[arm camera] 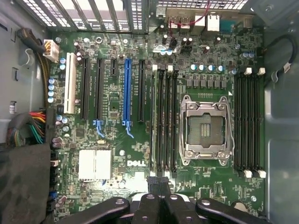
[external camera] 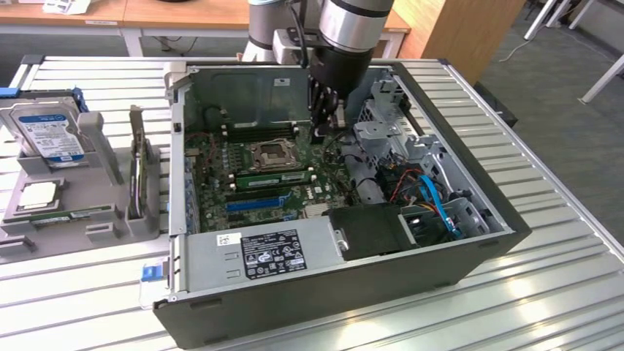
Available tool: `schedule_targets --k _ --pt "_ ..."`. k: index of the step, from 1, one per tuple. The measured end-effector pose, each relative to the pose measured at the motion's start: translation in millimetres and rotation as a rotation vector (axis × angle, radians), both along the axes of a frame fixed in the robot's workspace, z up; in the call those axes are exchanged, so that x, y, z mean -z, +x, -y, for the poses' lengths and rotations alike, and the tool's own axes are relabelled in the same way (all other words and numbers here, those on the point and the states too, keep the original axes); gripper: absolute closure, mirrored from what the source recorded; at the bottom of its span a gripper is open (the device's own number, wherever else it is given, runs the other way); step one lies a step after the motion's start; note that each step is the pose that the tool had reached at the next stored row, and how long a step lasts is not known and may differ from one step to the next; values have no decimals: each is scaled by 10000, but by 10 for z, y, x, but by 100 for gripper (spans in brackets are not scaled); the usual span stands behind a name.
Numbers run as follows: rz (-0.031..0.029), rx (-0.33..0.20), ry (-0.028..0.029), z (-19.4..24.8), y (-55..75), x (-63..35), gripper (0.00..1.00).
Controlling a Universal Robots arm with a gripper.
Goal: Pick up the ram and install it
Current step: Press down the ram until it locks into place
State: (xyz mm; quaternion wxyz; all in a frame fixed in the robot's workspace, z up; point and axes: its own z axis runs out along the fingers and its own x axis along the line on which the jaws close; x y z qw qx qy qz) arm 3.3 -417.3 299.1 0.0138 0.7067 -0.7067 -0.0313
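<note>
Closest to me, the slatted metal worktop (external camera: 546,292) carries a dark computer case (external camera: 322,292) lying on its side with the cover off. Just inside its near wall sits the grey power supply (external camera: 219,256) with a black label on top. Toward the exterior view's right there is a black block and a tangle of coloured cables (external camera: 439,208).

Past the power supply lies the green motherboard. First comes the blue expansion slot (external camera: 259,204), then a black one. Next is the ram (external camera: 276,178), a long green stick standing upright in a memory slot beside the open processor socket (external camera: 273,153). In the wrist view it is seen edge-on (arm camera: 155,121), in the slot of its bank farthest from the socket. Beyond the socket a second bank of memory slots (external camera: 259,131) runs the same way.

Over the far part of the board hangs the tool (external camera: 326,128), pointing straight down from the arm (external camera: 351,22). In the wrist view its black fingers (arm camera: 159,181) are pressed together with nothing between them. They sit just off the end of the ram's slot bank, and I cannot tell whether they touch the board.

On the worktop at the exterior view's left, beside the case, stands a grey holder (external camera: 98,227). It has a hard drive (external camera: 44,135) at its far end, a square silver processor chip (external camera: 39,194) nearer, and a thin green strip (external camera: 69,216) lying flat along the near edge. Wooden desks (external camera: 185,11) stand at the back of the room.
</note>
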Motion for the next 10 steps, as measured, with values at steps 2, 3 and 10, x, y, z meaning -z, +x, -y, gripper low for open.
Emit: schedule_targets --k 2,3,10 --pt "0 0 0 0 0 27 90" --pt "0 0 2 -1 0 42 90" --pt "0 0 0 0 0 122 90"
